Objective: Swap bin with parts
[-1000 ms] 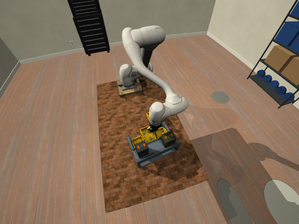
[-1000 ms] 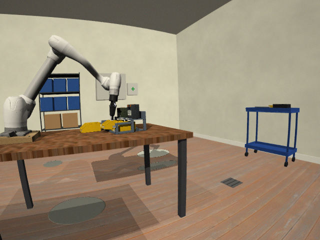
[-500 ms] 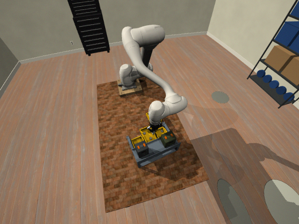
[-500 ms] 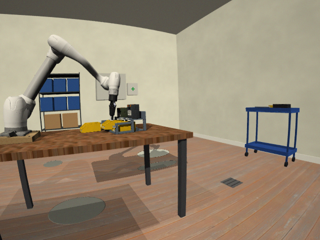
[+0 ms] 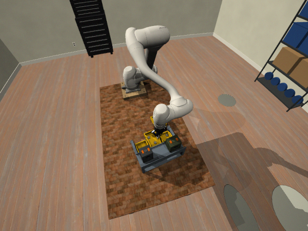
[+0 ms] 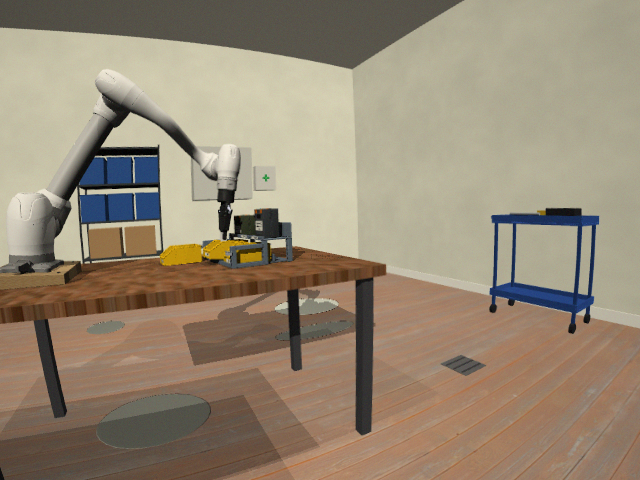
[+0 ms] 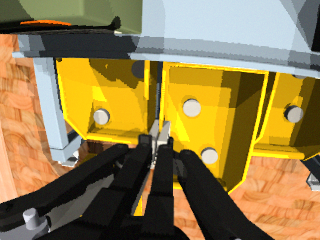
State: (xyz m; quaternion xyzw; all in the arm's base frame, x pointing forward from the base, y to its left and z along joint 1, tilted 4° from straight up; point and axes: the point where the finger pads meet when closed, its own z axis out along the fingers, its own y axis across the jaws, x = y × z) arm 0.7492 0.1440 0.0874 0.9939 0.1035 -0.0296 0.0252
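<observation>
A low grey shelf [image 5: 159, 154] stands on the wooden table and holds three yellow open bins side by side. The middle bin [image 7: 207, 127] holds several grey round parts and sticks out further than its neighbours, under the shelf's top board [image 7: 220, 7]. My gripper [image 7: 162, 130] points down and is shut on the thin left side wall of this middle bin; it also shows in the top and exterior views [image 5: 157, 134] [image 6: 223, 233]. In the exterior view the held bin [image 6: 227, 249] lies tilted at the shelf's mouth. Another yellow bin [image 6: 180, 254] lies on the table beside it.
The arm's base [image 5: 133, 86] stands at the table's far end. A blue cart [image 6: 542, 258] stands far off.
</observation>
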